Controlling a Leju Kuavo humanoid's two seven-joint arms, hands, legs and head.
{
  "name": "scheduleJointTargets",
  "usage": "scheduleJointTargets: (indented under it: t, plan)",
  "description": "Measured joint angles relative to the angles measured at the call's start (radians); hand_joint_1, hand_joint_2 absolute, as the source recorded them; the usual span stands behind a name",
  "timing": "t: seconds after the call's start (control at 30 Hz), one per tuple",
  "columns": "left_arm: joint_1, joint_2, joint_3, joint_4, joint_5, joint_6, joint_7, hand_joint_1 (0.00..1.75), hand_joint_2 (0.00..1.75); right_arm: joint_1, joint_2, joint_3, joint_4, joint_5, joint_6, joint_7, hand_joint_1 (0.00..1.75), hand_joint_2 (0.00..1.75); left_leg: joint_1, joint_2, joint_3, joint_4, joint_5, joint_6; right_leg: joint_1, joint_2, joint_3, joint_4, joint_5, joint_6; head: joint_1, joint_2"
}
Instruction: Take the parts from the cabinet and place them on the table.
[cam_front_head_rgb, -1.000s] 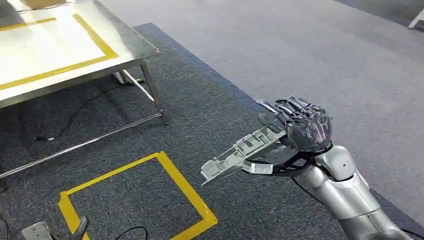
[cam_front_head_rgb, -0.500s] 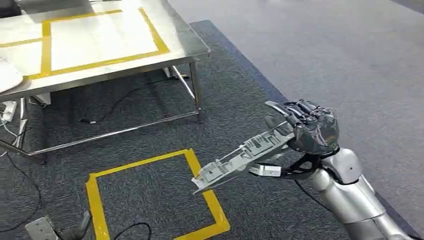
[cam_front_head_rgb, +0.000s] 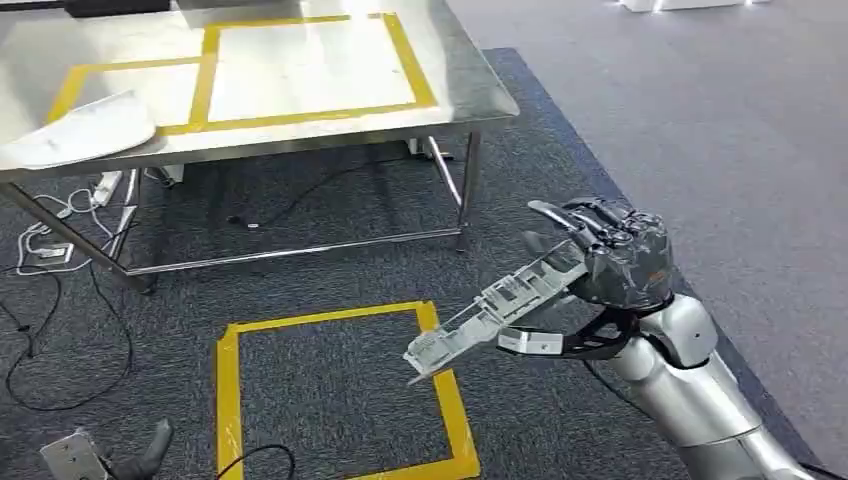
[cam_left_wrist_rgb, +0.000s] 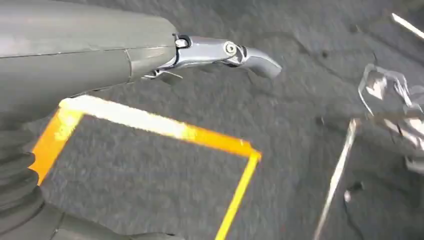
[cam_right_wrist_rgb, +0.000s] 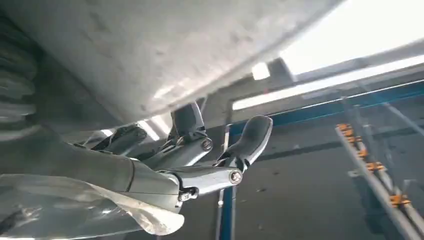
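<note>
On the far left, the counter (cam_front_head_rgb: 470, 95) carries a white part (cam_front_head_rgb: 85, 130) near its left end and two taped yellow boxes (cam_front_head_rgb: 310, 70) to the right of it. Loose cables (cam_front_head_rgb: 60, 290) lie on the carpet under and beside its left legs. We judge these a trip or snag hazard if we approach from the left.

Near centre, a yellow taped square (cam_front_head_rgb: 230, 400) marks the carpet in front of the counter. Our left hand (cam_left_wrist_rgb: 225, 50) hangs to the left of this square; it holds nothing, and we cannot tell how far its fingers are spread.

To the right, our right hand (cam_front_head_rgb: 610, 260) grips the grey part (cam_front_head_rgb: 490, 310) at one end only. The part sticks out long to the left and tilts downward, well apart from the counter and lower than its top.

Risks, as we judge them:
- The end grip leaves a long overhang; a fast turn or step could let the part swing or slip.
- The low free end could strike the counter's near edge or right leg (cam_front_head_rgb: 465, 190) unless we raise it first.
- A careless set-down could knock the white part.

Open room: the carpet between the square and the counter, and the grey floor to the right. The right taped box offers bare surface for placing.
</note>
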Motion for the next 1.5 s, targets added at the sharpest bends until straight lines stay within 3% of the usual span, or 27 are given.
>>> scheduleJointTargets:
  t: [0.03, 0.07, 0.13, 0.17, 0.23, 0.3, 0.37, 0.47, 0.5, 0.53, 0.57, 0.63, 0.67, 0.7, 0.73, 0.8, 0.83, 0.9, 1.03, 1.13, 1.17, 1.2, 1.23, 1.3, 1.33, 1.37, 1.5]
  plan:
    - [-0.001, 0.000, -0.001, -0.007, 0.000, 0.008, 0.000, 0.00, 1.75, 0.001, 0.002, -0.002, -0.001, -0.007, 0.004, 0.000, 1.75, 1.75, 0.002, -0.012, 0.002, -0.003, -0.001, 0.005, -0.002, 0.059, -0.009, 0.029, -0.019, -0.001, 0.002, 0.000]
    - [-0.004, 0.000, -0.002, -0.013, 0.002, 0.013, 0.000, 0.00, 1.75, 0.002, 0.002, -0.004, -0.004, -0.022, 0.014, -0.001, 1.75, 1.75, 0.002, -0.023, 0.003, -0.003, -0.001, 0.012, -0.001, 0.089, -0.042, 0.098, -0.052, -0.002, 0.009, 0.000]
    - [0.000, -0.004, -0.008, -0.021, 0.002, 0.019, 0.000, 0.00, 1.75, 0.012, 0.002, -0.008, -0.004, -0.045, 0.029, -0.004, 1.75, 1.75, 0.002, -0.054, 0.003, -0.002, -0.003, 0.016, -0.001, 0.106, -0.139, 0.266, -0.114, 0.001, 0.017, 0.000]
    - [0.002, -0.005, -0.011, -0.024, -0.002, 0.022, 0.000, 0.00, 1.75, 0.018, 0.002, -0.010, -0.004, -0.050, 0.032, -0.007, 1.75, 1.75, 0.002, -0.070, 0.005, -0.002, -0.004, 0.016, -0.001, 0.106, -0.174, 0.312, -0.116, 0.003, 0.018, 0.000]
    - [0.007, -0.005, -0.014, -0.029, -0.004, 0.024, 0.000, 0.00, 1.75, 0.025, 0.004, -0.014, -0.005, -0.053, 0.032, -0.008, 1.75, 1.75, 0.003, -0.100, 0.010, 0.000, -0.006, 0.015, -0.002, 0.107, -0.171, 0.258, -0.044, 0.003, 0.018, 0.000]
    - [0.008, -0.006, -0.021, -0.039, -0.003, 0.026, 0.000, 0.00, 1.75, 0.026, 0.007, -0.023, -0.010, -0.069, 0.033, -0.009, 1.75, 1.75, 0.007, -0.123, 0.016, 0.006, -0.015, 0.007, -0.006, 0.127, -0.101, 0.075, 0.074, 0.001, 0.018, 0.000]
    - [0.011, -0.008, -0.026, -0.047, 0.004, 0.032, 0.000, 0.00, 1.75, 0.027, 0.013, -0.031, -0.017, -0.100, 0.041, -0.019, 1.75, 1.75, 0.002, -0.143, 0.008, 0.022, -0.022, -0.004, -0.006, 0.141, -0.067, 0.009, 0.059, -0.005, 0.019, 0.000]
    - [0.031, -0.008, -0.029, -0.067, 0.012, 0.042, 0.000, 0.00, 1.75, 0.037, 0.032, -0.048, -0.033, -0.140, 0.051, -0.031, 1.75, 1.75, 0.006, -0.147, 0.005, 0.012, -0.017, -0.017, -0.001, 0.139, -0.067, 0.018, 0.061, -0.019, 0.016, 0.000]
    - [0.033, -0.004, -0.031, -0.076, 0.014, 0.043, 0.000, 0.00, 1.75, 0.037, 0.041, -0.051, -0.038, -0.142, 0.053, -0.034, 1.75, 1.75, 0.005, -0.129, 0.003, 0.018, -0.026, -0.022, -0.009, 0.135, -0.061, 0.010, 0.065, -0.027, 0.018, 0.000]
    - [0.033, -0.006, -0.034, -0.083, 0.015, 0.045, 0.000, 0.00, 1.75, 0.041, 0.043, -0.055, -0.043, -0.142, 0.055, -0.035, 1.75, 1.75, -0.001, -0.081, -0.004, 0.044, -0.043, -0.031, -0.008, 0.131, -0.056, 0.008, 0.063, -0.033, 0.008, 0.000]
    - [0.032, -0.007, -0.036, -0.088, 0.016, 0.045, 0.000, 0.00, 1.75, 0.043, 0.045, -0.060, -0.047, -0.143, 0.055, -0.036, 1.75, 1.75, 0.002, -0.056, -0.028, 0.100, -0.074, -0.037, -0.007, 0.124, -0.052, 0.008, 0.061, -0.039, 0.007, 0.000]
    - [0.032, -0.009, -0.041, -0.095, 0.018, 0.047, 0.000, 0.00, 1.75, 0.046, 0.046, -0.064, -0.048, -0.143, 0.059, -0.036, 1.75, 1.75, 0.010, -0.041, -0.103, 0.257, -0.140, -0.044, -0.005, 0.115, -0.048, 0.008, 0.056, -0.044, 0.007, 0.000]
    - [0.034, -0.010, -0.042, -0.098, 0.019, 0.048, 0.000, 0.00, 1.75, 0.049, 0.047, -0.066, -0.048, -0.145, 0.062, -0.037, 1.75, 1.75, 0.013, -0.041, -0.132, 0.315, -0.153, -0.046, -0.005, 0.111, -0.047, 0.008, 0.054, -0.044, 0.007, 0.000]
    - [0.037, -0.010, -0.042, -0.103, 0.019, 0.051, 0.000, 0.00, 1.75, 0.051, 0.051, -0.069, -0.048, -0.145, 0.066, -0.040, 1.75, 1.75, 0.015, -0.041, -0.138, 0.319, -0.139, -0.047, -0.005, 0.109, -0.043, 0.008, 0.052, -0.044, 0.006, 0.000]
    - [0.038, -0.010, -0.044, -0.108, 0.019, 0.054, 0.000, 0.00, 1.75, 0.054, 0.054, -0.071, -0.048, -0.146, 0.067, -0.041, 1.75, 1.75, 0.015, -0.040, -0.119, 0.278, -0.104, -0.046, -0.005, 0.106, -0.038, 0.008, 0.048, -0.042, 0.006, 0.000]
    - [0.038, -0.010, -0.049, -0.117, 0.019, 0.057, 0.000, 0.00, 1.75, 0.054, 0.058, -0.074, -0.051, -0.147, 0.069, -0.043, 1.75, 1.75, 0.014, -0.039, -0.039, 0.107, -0.006, -0.037, -0.005, 0.102, -0.023, 0.008, 0.040, -0.037, 0.006, 0.000]
    - [0.038, -0.010, -0.050, -0.121, 0.019, 0.058, 0.000, 0.00, 1.75, 0.054, 0.060, -0.077, -0.053, -0.148, 0.069, -0.043, 1.75, 1.75, 0.013, -0.037, -0.010, 0.043, 0.010, -0.032, -0.005, 0.100, -0.018, 0.007, 0.036, -0.034, 0.007, 0.000]
    - [0.037, -0.011, -0.051, -0.124, 0.019, 0.059, 0.000, 0.00, 1.75, 0.053, 0.062, -0.079, -0.056, -0.151, 0.070, -0.045, 1.75, 1.75, 0.005, -0.033, 0.008, 0.015, -0.018, -0.023, 0.001, 0.098, -0.023, 0.006, 0.033, -0.023, 0.004, 0.000]
    - [0.044, -0.013, -0.053, -0.133, 0.023, 0.060, 0.000, 0.00, 1.75, 0.057, 0.064, -0.083, -0.061, -0.153, 0.073, -0.045, 1.75, 1.75, 0.011, -0.038, 0.022, -0.008, -0.014, -0.003, -0.001, 0.097, -0.022, 0.004, 0.017, 0.000, 0.005, 0.000]
    - [0.042, -0.015, -0.057, -0.137, 0.025, 0.058, 0.000, 0.00, 1.75, 0.058, 0.067, -0.087, -0.062, -0.154, 0.076, -0.048, 1.75, 1.75, 0.009, -0.039, 0.026, -0.009, -0.019, 0.011, -0.001, 0.105, -0.140, 0.224, -0.074, 0.000, 0.011, 0.000]
    - [0.044, -0.016, -0.058, -0.137, 0.026, 0.058, 0.000, 0.00, 1.75, 0.062, 0.067, -0.087, -0.062, -0.155, 0.077, -0.048, 1.75, 1.75, 0.007, -0.040, 0.026, -0.009, -0.021, 0.013, -0.001, 0.105, -0.180, 0.285, -0.087, 0.001, 0.011, 0.000]
    - [0.046, -0.017, -0.058, -0.137, 0.026, 0.058, 0.000, 0.00, 1.75, 0.064, 0.067, -0.087, -0.061, -0.155, 0.078, -0.048, 1.75, 1.75, 0.005, -0.042, 0.028, -0.008, -0.023, 0.014, 0.000, 0.105, -0.201, 0.301, -0.075, 0.001, 0.011, 0.000]
    - [0.046, -0.017, -0.058, -0.137, 0.026, 0.058, 0.000, 0.00, 1.75, 0.064, 0.067, -0.087, -0.061, -0.154, 0.079, -0.048, 1.75, 1.75, 0.004, -0.044, 0.030, -0.006, -0.027, 0.013, 0.000, 0.105, -0.196, 0.270, -0.040, 0.000, 0.011, 0.000]
    - [0.046, -0.018, -0.059, -0.138, 0.026, 0.057, 0.000, 0.00, 1.75, 0.064, 0.067, -0.087, -0.061, -0.155, 0.082, -0.048, 1.75, 1.75, 0.003, -0.048, 0.044, -0.002, -0.038, 0.010, 0.000, 0.105, -0.124, 0.099, 0.070, -0.005, 0.011, 0.000]
    - [0.046, -0.018, -0.059, -0.138, 0.026, 0.056, 0.000, 0.00, 1.75, 0.064, 0.067, -0.087, -0.061, -0.156, 0.084, -0.048, 1.75, 1.75, 0.003, -0.049, 0.049, 0.001, -0.045, 0.006, 0.001, 0.105, -0.091, 0.023, 0.094, -0.009, 0.011, 0.000]
    - [0.044, -0.018, -0.060, -0.138, 0.026, 0.056, 0.000, 0.00, 1.75, 0.064, 0.068, -0.087, -0.061, -0.156, 0.086, -0.048, 1.75, 1.75, -0.004, -0.050, 0.047, 0.004, -0.048, 0.000, 0.006, 0.106, -0.066, 0.014, 0.079, -0.011, 0.010, 0.000]
    - [0.047, -0.019, -0.060, -0.138, 0.027, 0.056, 0.000, 0.00, 1.75, 0.065, 0.068, -0.088, -0.062, -0.157, 0.087, -0.050, 1.75, 1.75, -0.002, -0.051, 0.048, 0.005, -0.052, -0.014, 0.004, 0.108, -0.064, 0.001, 0.073, -0.029, 0.008, 0.000]
